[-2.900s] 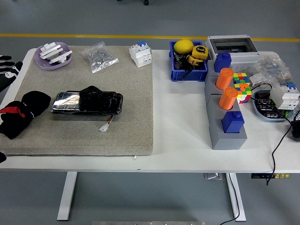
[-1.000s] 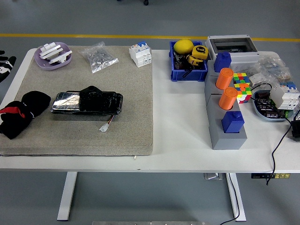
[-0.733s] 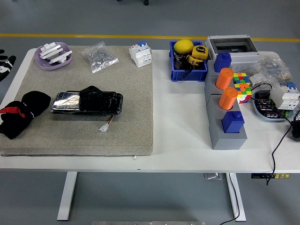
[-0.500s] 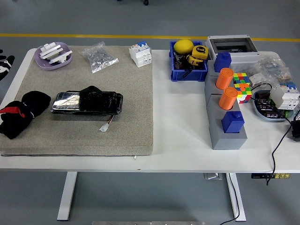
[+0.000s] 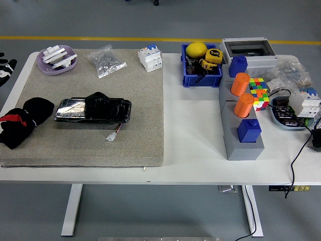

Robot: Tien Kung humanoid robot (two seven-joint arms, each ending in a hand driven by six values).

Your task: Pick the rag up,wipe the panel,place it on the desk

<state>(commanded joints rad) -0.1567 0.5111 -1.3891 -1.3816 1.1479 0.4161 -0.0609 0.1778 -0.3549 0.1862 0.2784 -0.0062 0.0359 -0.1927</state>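
Observation:
The black rag (image 5: pixel 20 123) with a red patch lies crumpled at the left edge of the beige mat (image 5: pixel 140 125). Just to its right lies the black glossy panel (image 5: pixel 93 110), a long flat pack with a small wired connector (image 5: pixel 113 135) at its front. Only a small part of my left hand (image 5: pixel 5 67) shows at the picture's left edge, off the table and well behind the rag, touching nothing. My right arm is out of view.
At the back of the mat are a purple dish (image 5: pixel 56 60) with white parts, a clear bag (image 5: pixel 106 61) and a white breaker (image 5: pixel 150 57). To the right are a blue bin (image 5: pixel 201 68), a grey block stand (image 5: pixel 242 125) with orange cylinders, a colour cube (image 5: pixel 259 93) and cables.
My left hand has drawn back to the left, almost out of the picture, since the earliest frame. The rag and panel have not moved.

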